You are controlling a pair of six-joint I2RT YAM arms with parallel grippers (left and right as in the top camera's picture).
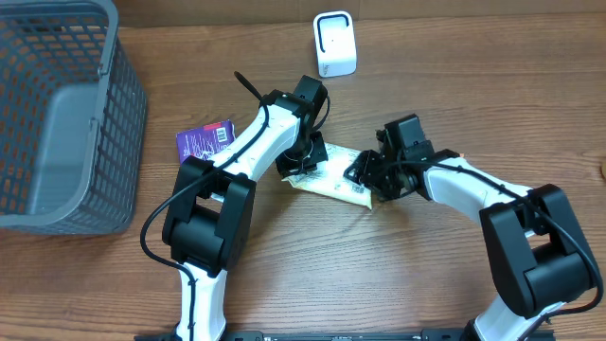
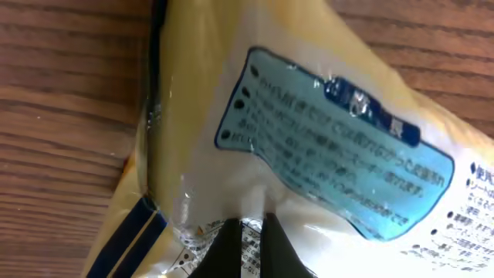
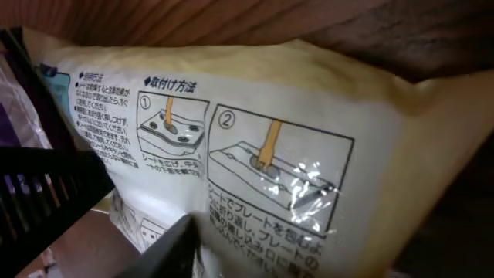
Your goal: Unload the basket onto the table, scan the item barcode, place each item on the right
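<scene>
A pale yellow packet (image 1: 331, 176) with printed Japanese text lies between my two arms at the table's middle. My left gripper (image 2: 253, 247) is shut on the packet (image 2: 231, 100), its dark fingers (image 2: 228, 253) pinching a fold of film at the left end. My right gripper (image 1: 372, 177) is at the right end. In the right wrist view the packet (image 3: 309, 131) fills the frame, one finger (image 3: 166, 251) lies against its printed face and the other shows at the left edge. No barcode shows on the packet. A white scanner (image 1: 334, 43) stands at the back.
A grey mesh basket (image 1: 57, 114) takes up the far left. A purple card pack (image 1: 206, 140) lies flat beside my left arm, just left of the packet. The table is brown wood.
</scene>
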